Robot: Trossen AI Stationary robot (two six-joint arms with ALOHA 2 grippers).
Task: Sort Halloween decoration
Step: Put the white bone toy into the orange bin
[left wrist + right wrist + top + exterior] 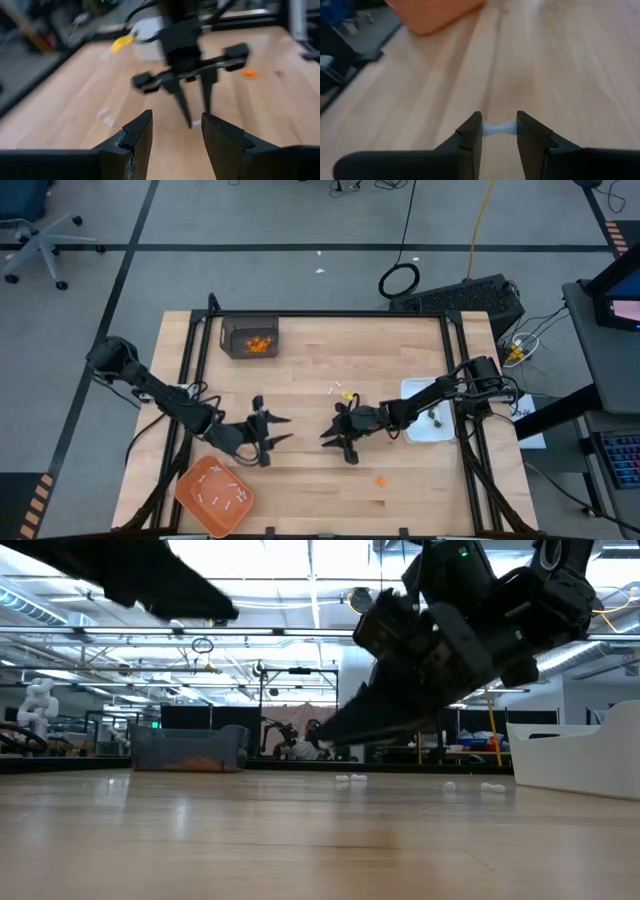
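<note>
We saw both arms meeting near the middle of the wooden desk (320, 380). The right gripper (498, 131) had its jaws clenched on a small white stick (499, 129), which spanned the gap between the two fingers end to end, above bare wood. From overhead, this gripper (343, 436) sat just right of the desk's centre, its arm reaching in from beside the white rectangular dish (412, 390) at the right edge.

The left gripper (266, 433) faced it from the left, near but apart. Its jaws stood released, with nothing between them in its own wrist view (175, 131), where we looked straight at the other arm's gripper beyond.

Other pieces of the decoration lay scattered. A few white sticks (337, 391) rested on the desk behind the two grippers, beside a small yellow object (347, 395) we could not identify. One orange bit (381, 479) lay alone toward the front of the desk, right of centre. More white sticks (222, 492) lay in the orange tray (190, 498) at the front left corner, and orange bits (260, 344) filled part of a dark transparent bin (233, 338) at the back left. Something small and dark (437, 418) lay in the white dish; we could not tell its kind.
</note>
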